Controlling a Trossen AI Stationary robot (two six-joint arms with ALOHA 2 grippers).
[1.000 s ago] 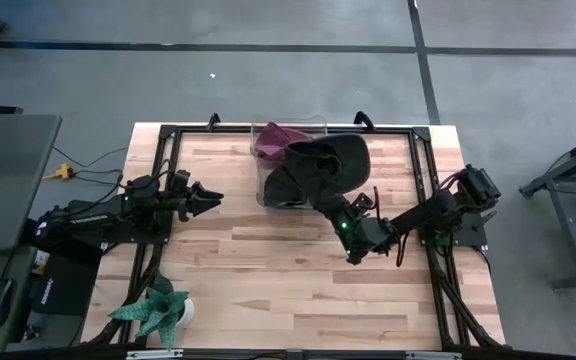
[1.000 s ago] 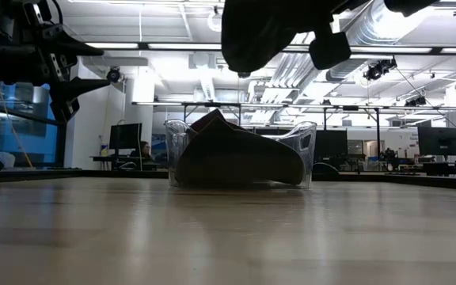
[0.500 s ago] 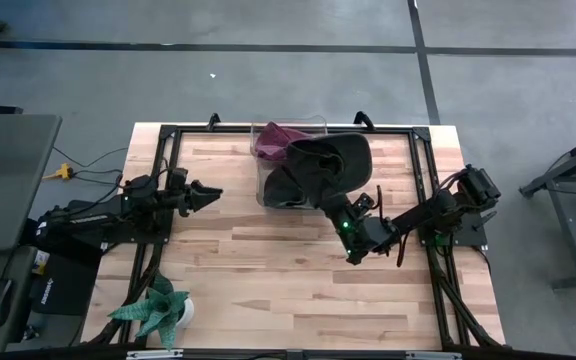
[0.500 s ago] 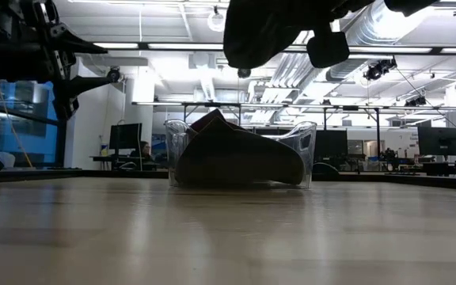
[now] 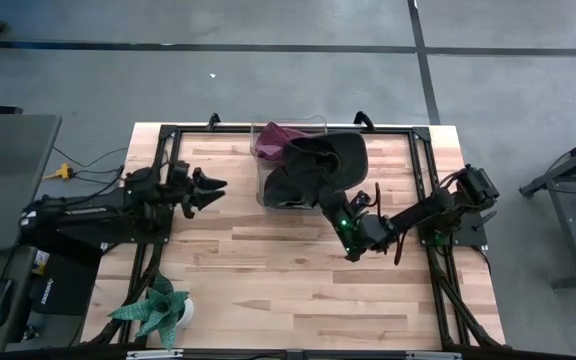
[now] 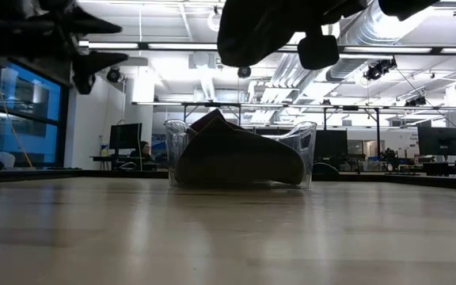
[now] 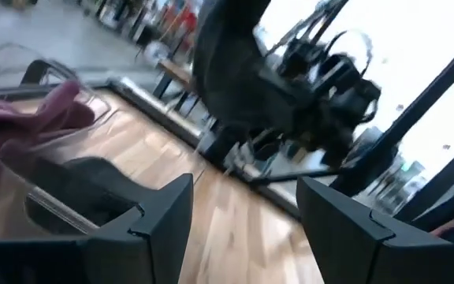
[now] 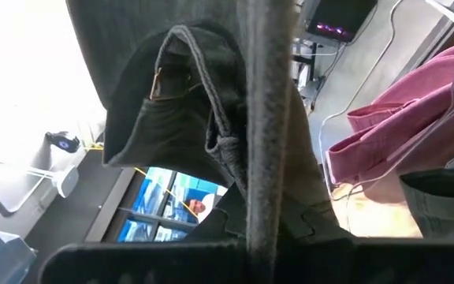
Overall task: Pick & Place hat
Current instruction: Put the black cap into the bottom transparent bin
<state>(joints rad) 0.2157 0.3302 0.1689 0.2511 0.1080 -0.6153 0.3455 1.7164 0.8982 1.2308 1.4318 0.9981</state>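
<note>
dark floppy fabric hat (image 5: pixel 326 160) hanging clamped in right gripper (image 5: pixel 344 212) above clear plastic bin (image 5: pixel 268 190) near tabletop's far edge, left gripper (image 5: pixel 211 187) parted, empty

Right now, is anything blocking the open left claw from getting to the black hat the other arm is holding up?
Nothing visible. The left gripper is open in the air, and only bare table lies between it and the black hat pinched by the right gripper.

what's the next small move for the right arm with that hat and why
Probably hold it still over the bin while the left arm reaches in toward it. The right tool is shut on the dark hat, which hangs in the air over the clear bin, where other hats lie. The left tool is open.
</note>
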